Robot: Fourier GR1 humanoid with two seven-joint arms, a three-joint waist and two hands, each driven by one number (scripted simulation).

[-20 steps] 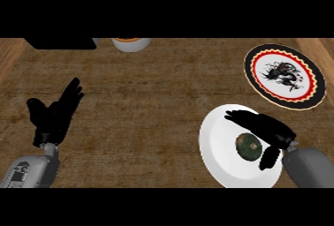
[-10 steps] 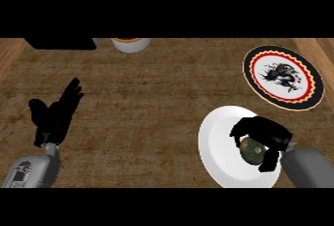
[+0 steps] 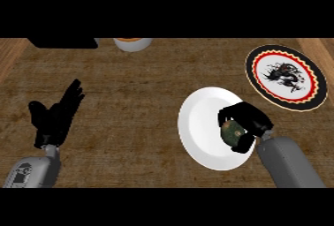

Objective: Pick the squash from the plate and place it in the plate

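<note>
The right hand (image 3: 244,123) has its fingers curled around the squash (image 3: 231,131). The squash sits on the white plate (image 3: 199,128), close to the robot. To do this step well, the hand should hold on all the way round, then lift straight up so the plate does not slide. The squash looks round, dark green and bumpy. The white plate is smooth and plain. The left hand (image 3: 55,117) rests open at the left side, fingers up, holding nothing. The counter (image 3: 143,88) is brown wood with streaks. Farther off is a painted plate (image 3: 286,77), black with a red ring and a dark picture in the middle. The squash likely goes there.
</note>
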